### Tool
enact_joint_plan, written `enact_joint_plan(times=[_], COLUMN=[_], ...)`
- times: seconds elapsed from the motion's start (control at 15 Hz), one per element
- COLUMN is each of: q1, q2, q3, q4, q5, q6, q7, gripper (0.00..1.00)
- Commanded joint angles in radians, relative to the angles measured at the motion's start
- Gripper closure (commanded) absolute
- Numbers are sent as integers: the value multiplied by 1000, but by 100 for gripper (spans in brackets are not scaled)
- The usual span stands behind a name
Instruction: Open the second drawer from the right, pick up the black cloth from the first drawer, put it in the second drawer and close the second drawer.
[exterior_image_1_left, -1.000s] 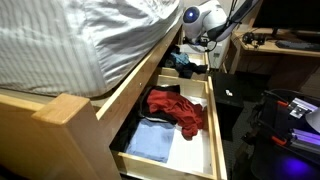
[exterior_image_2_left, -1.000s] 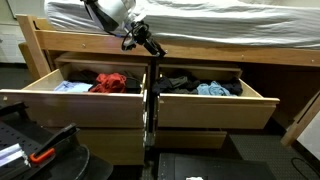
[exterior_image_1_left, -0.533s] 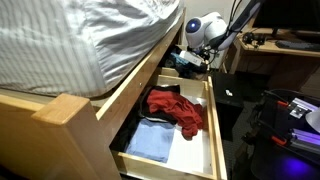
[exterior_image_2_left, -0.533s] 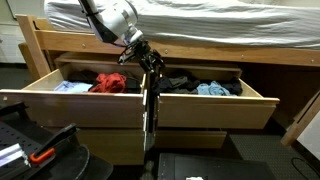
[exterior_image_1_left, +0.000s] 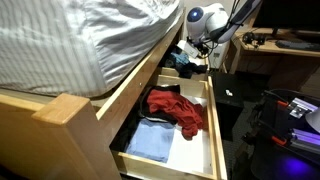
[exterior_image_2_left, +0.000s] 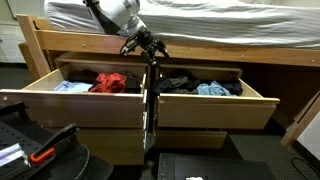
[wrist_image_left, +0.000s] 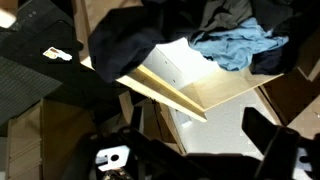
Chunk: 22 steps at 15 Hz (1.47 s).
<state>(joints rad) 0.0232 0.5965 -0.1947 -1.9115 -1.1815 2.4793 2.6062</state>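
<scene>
Under the bed (exterior_image_2_left: 60, 45) the first drawer (exterior_image_2_left: 60, 108) and the second drawer (exterior_image_2_left: 215, 110) stand pulled out side by side, and my gripper (exterior_image_2_left: 156, 52) hangs above the place where their side boards meet. In the second drawer the black cloth (exterior_image_2_left: 178, 82) lies at the end next to the first drawer, with a light blue cloth (exterior_image_2_left: 212, 89) just beyond it toward the middle. In the first drawer the red cloth (exterior_image_2_left: 110, 82) lies toward the end next to the second drawer, and another light blue cloth (exterior_image_2_left: 70, 87) lies at the far end.
</scene>
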Motion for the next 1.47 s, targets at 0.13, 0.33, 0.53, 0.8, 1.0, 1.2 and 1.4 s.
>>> enact_joint_plan(times=[0.13,0.33,0.53,0.8,1.0,1.2,1.4], q1=[84,38,-46,-28,-25,-240,-450], q2=[-92,7,117,166,163,39,31], q3=[-293,-343,-321,-330,-333,-102,109], q4=[-97,-66,-30,-42,-37,-142,-145], q5=[233,345,400,430,430,574,455], q6=[278,522,762,834,828,869,877], q7=[-6,-6,-8,-7,-5,-198,-104], gripper=[0,0,0,0,0,0,0])
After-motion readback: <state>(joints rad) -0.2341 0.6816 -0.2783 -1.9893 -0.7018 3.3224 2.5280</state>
